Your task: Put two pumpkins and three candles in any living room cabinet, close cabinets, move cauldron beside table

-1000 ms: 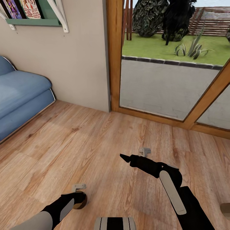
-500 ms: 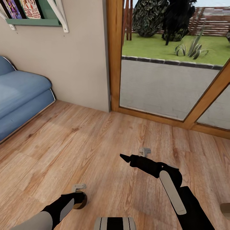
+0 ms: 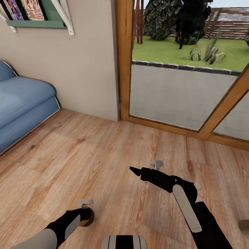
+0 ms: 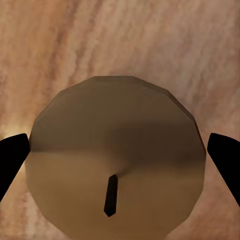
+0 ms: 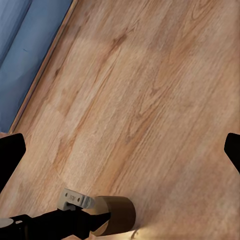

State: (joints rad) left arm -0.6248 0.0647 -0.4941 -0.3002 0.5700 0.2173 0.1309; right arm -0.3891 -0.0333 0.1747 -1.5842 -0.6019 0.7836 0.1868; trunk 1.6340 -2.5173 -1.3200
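Nothing differs from the earlier pictures: both arms, the candle (image 3: 86, 217) and the camera view sit exactly as before.

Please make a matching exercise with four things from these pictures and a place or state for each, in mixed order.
Things:
1. candle
2. sofa
3. right gripper
4. wall shelf

Places or states:
A. blue, at the head view's left edge
B. between the left gripper's fingers
C. holds nothing, above the wooden floor
D. green, holds books

Pairs: 1-B, 2-A, 3-C, 4-D
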